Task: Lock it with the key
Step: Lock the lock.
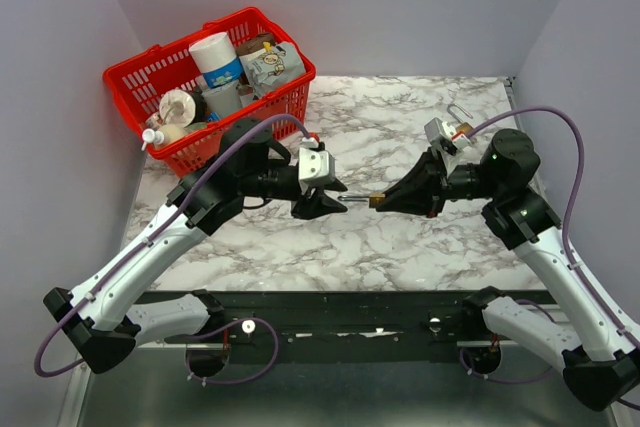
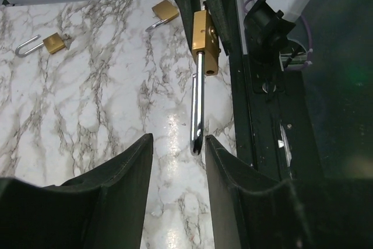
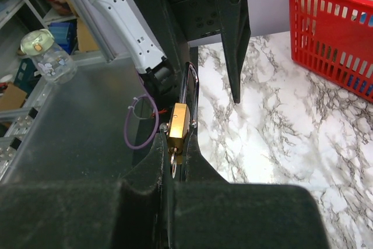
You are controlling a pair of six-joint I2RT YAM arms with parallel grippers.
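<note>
A white marble-pattern table (image 1: pixel 300 247) stands between pale lilac walls (image 1: pixel 350 7), with a red shopping basket (image 1: pixel 288 99) of bottles and tubs at its far left corner. The two arms meet above mid-table. The right gripper (image 1: pixel 388 198) is clamped on the small key in a brass padlock (image 2: pixel 206 39), holding it above the marble. Its shackle (image 2: pixel 197 109) points at the left gripper (image 2: pixel 178 144), whose fingers stand apart and grip nothing. The shackle's bend reaches into their gap, just beside one finger. The padlock has a small rectangular brass body and a long steel shackle. A tiny silver piece (image 3: pixel 173 166) of the key shows at its far end. Two spare padlocks (image 2: pixel 48 43) lie on the table.
</note>
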